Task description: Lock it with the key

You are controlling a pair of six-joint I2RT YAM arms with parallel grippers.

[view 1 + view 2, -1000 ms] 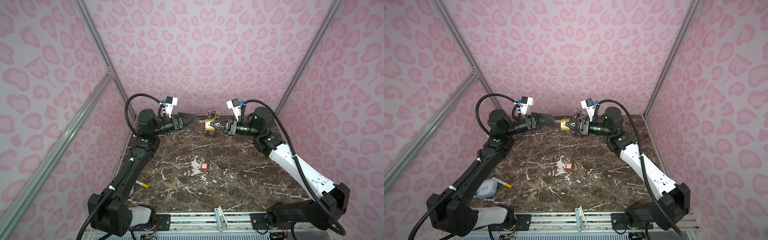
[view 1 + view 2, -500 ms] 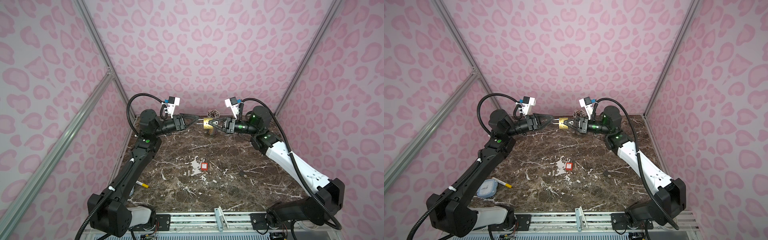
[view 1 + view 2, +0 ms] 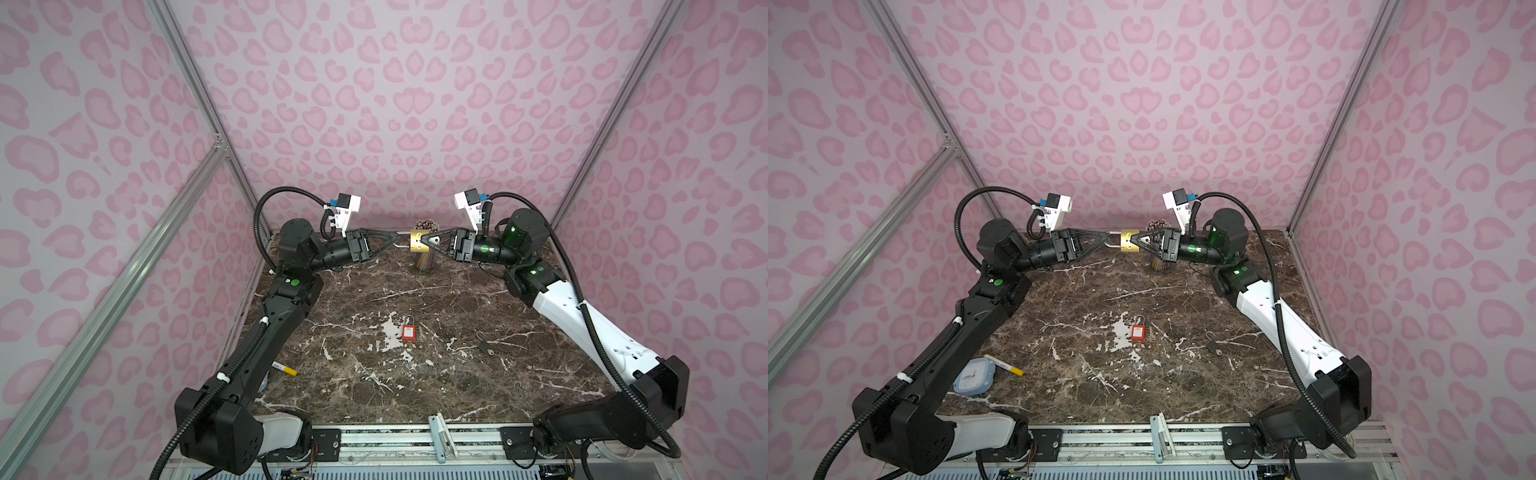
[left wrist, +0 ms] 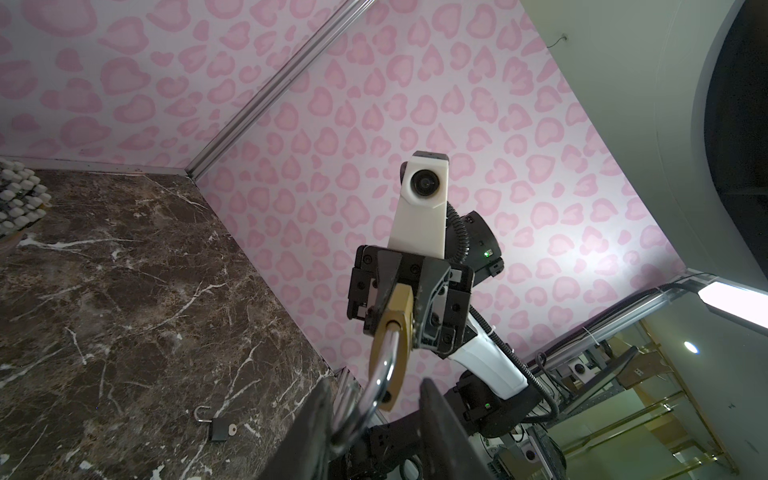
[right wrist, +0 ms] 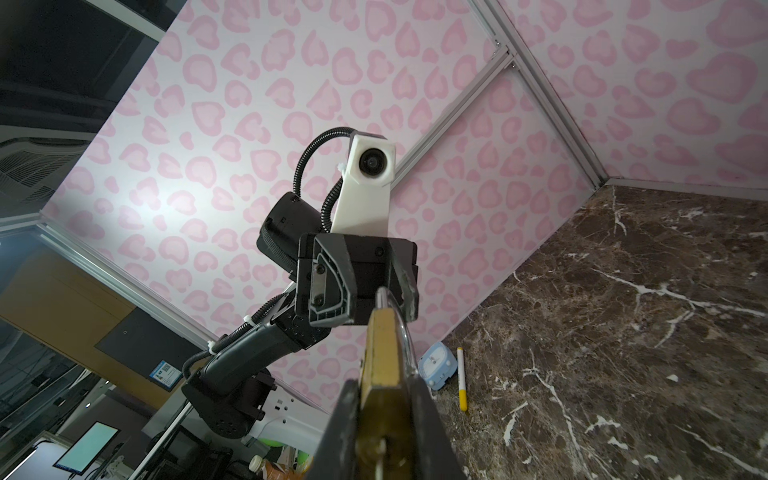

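Your right gripper (image 5: pixel 388 419) is clamped on the flat faces of the brass padlock (image 5: pixel 384 353). It holds the padlock in the air with its shackle (image 4: pixel 380 374) pointing toward your other arm. That grip likely steadies the body so the shackle can be pushed home.

Your left gripper (image 4: pixel 374 401) straddles the shackle, jaws narrow but not pinching. One finger (image 4: pixel 313 419) touches the steel and the other stands just clear.

A thin sliver at the keyway, between the right jaws, may be the key, but this cannot be told for certain.

Well below both jaws, on the marble table (image 3: pixel 457 395), lie a red padlock (image 3: pixel 408 332) and a small dark padlock (image 3: pixel 483 346). Neither is touched by a gripper.
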